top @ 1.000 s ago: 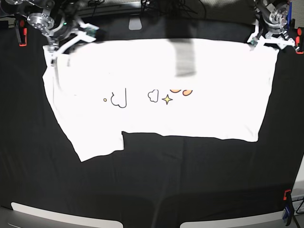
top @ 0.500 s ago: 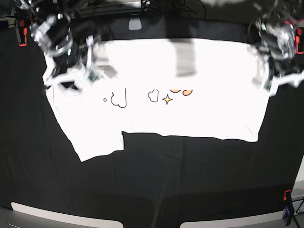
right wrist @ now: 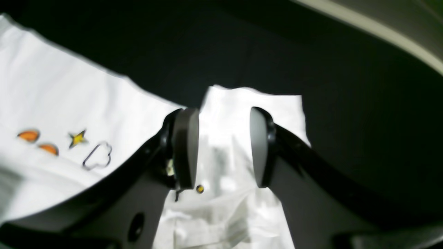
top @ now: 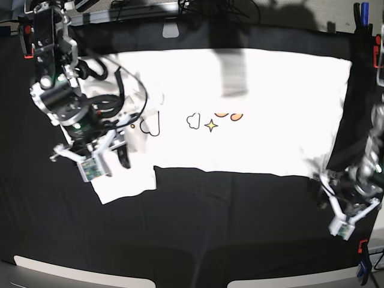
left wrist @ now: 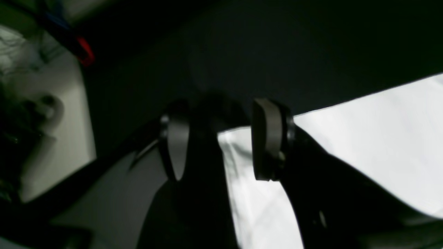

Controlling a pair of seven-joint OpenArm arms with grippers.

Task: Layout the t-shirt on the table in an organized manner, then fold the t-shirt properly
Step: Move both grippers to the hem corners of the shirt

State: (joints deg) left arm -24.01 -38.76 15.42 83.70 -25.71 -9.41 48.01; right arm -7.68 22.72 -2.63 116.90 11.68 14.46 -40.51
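Surface: a wide table (top: 198,222) draped in black wrinkled cloth is seen; a red clamp (top: 362,246) sits at its 4 o'clock corner in the base view.

Garment: the white cloth t-shirt with cartoon star and cloud doodles (top: 252,90) lies spread across the upper half of the table, one sleeve hanging toward 7 o'clock.

Right gripper (right wrist: 224,147): jaws stand apart, nothing clamped; it is poised over the sleeve near 9 o'clock in the base view.

Left gripper (left wrist: 223,138): jaws apart and empty, at the shirt's lower corner near 4 o'clock in the base view.

Risk, left side: only the very corner of the cloth shows between the pads, so a closing pinch is judged likely to miss the shirt or catch the black table cover with it.

Risk, right side: the sleeve below is creased, so a pinch may gather two layers and drag wrinkles into the fold.

Risk, both: uneven pulls would skew the straight lower hem.

Base view only: most of the outline of the shirt and both arms.

Wrist views only: the open gap of each jaw pair and the sleeve creases.
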